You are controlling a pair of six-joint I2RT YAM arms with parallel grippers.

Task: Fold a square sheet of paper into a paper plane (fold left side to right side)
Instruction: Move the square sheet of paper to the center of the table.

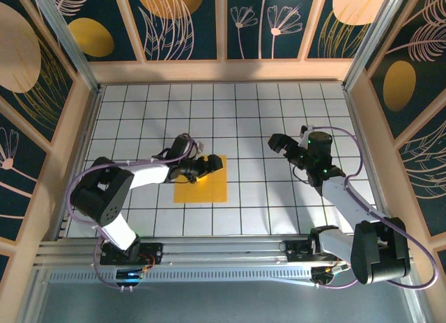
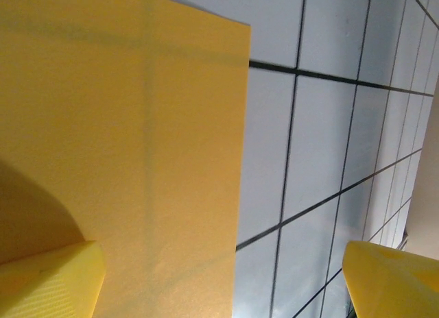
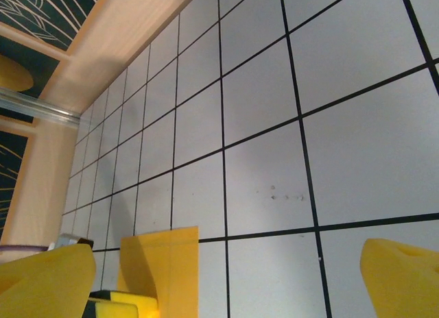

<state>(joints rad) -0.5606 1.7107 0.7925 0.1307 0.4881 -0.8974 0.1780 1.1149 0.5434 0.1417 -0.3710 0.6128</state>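
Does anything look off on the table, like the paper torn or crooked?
Nothing stands out. The paper lies flat and untorn, roughly in line with the tiles, with the left gripper open over its far right part.

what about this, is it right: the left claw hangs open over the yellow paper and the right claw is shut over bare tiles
Not quite. The right claw is open, not shut: the right wrist view shows its fingers spread wide over bare tiles. The left claw does hang open over the yellow paper.
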